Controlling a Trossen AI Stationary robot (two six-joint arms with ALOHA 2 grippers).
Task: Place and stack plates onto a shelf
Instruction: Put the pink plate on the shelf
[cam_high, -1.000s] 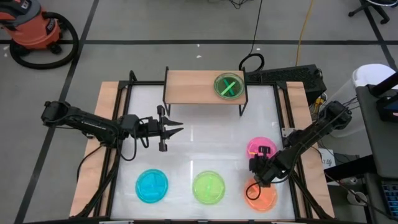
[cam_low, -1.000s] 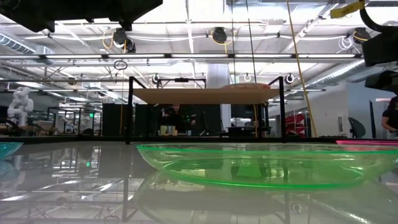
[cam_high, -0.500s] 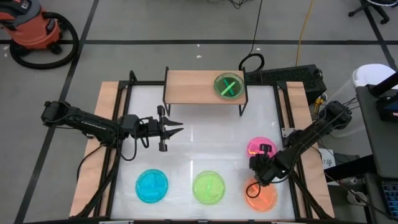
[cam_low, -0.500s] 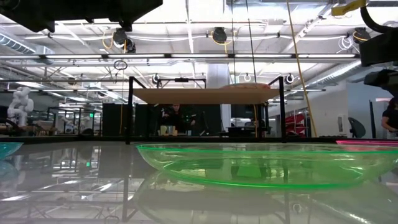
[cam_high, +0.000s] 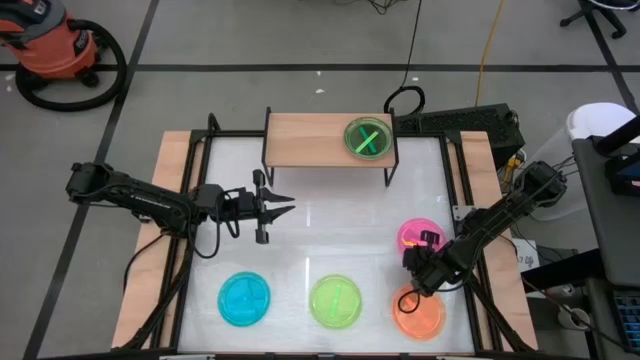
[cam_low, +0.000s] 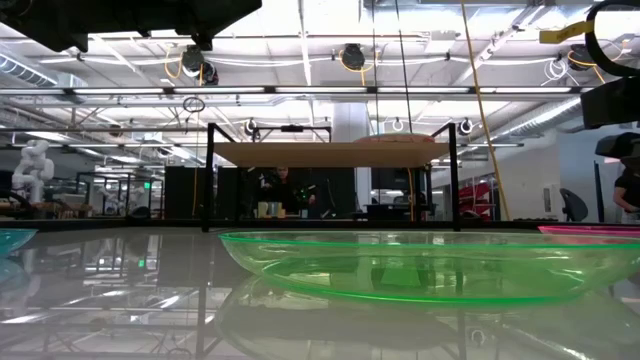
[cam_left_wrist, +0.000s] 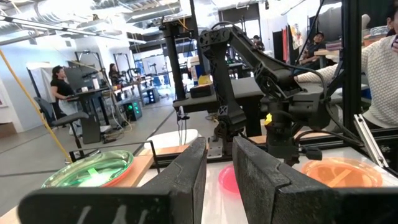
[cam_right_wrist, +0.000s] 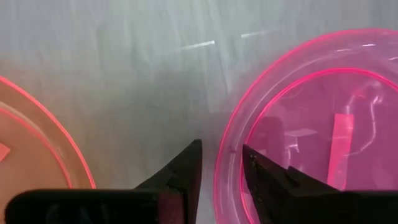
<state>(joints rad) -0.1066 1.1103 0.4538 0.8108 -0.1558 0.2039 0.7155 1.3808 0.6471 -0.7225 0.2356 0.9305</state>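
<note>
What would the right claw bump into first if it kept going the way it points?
Most likely the rim of the pink plate. The right gripper points down at the table, its fingers a little apart astride that rim. The orange plate lies off to one side.

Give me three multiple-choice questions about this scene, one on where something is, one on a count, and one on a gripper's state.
1. Where is the dark green translucent round plate?
A. On the white tabletop
B. On the light-wood shelf
C. In a gripper

2. How many plates lie on the white tabletop?
A. Two
B. Four
C. Six

3. How do the right gripper's fingers stand?
A. Slightly apart, straddling the pink translucent plate's rim
B. Shut on the orange translucent plate
C. Holding a blue plate

Answers: 1 B, the high view shows it on the shelf's right end. 2 B, blue, light green, orange and pink. 3 A, the right wrist view shows the pink rim between the fingers.
</note>
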